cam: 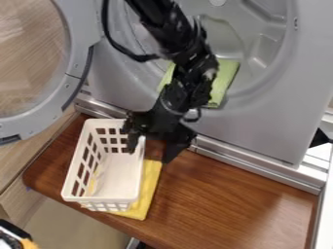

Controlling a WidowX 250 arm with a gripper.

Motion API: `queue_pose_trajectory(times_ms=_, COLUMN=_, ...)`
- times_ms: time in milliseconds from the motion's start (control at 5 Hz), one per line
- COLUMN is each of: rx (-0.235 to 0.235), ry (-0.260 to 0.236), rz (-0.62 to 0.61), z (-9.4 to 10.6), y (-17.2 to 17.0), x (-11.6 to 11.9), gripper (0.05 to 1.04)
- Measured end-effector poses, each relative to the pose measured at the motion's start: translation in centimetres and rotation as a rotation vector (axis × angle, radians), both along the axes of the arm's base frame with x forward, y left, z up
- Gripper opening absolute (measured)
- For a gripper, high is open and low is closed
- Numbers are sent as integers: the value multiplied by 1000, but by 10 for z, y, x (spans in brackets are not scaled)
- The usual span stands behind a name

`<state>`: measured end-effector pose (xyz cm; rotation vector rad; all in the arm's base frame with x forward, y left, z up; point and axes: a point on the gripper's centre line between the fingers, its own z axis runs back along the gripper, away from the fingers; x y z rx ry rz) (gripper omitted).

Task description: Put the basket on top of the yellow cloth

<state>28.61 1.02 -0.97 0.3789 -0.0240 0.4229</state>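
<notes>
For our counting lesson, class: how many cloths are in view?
2. The yellow cloth lies on the brown wooden surface, partly under the white basket. The green cloth hangs over the round opening's lower edge, partly behind the arm. Others may be hidden.

Brown wooden tabletop (228, 194); yellow cloth (150, 185) on it, partly below white basket (117, 177).

So there's a grey front-loading machine (260, 126) with its round door (79, 29) hanging open, a shiny brown wood surface (228, 199) in front, beige floor (65, 224) down below.
</notes>
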Motion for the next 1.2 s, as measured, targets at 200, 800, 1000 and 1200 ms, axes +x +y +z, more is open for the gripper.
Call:
queue_pose_trajectory(times_ms=200, rx=-131, ry=-72, rz=-36, z=9, y=-15, x=1, gripper=1000)
queue_pose_trajectory(times_ms=800, rx=-383, ry=-136, rz=-263, z=18, y=-46, x=3, gripper=1000)
queue_pose_trajectory(times_ms=1000, rx=-362, ry=-106, rz=-305, z=39, y=-43, x=13, gripper=1000)
queue_pose_trajectory(times_ms=1200, rx=-371, ry=-189, rz=-270, z=59, y=-42, x=39, gripper=1000)
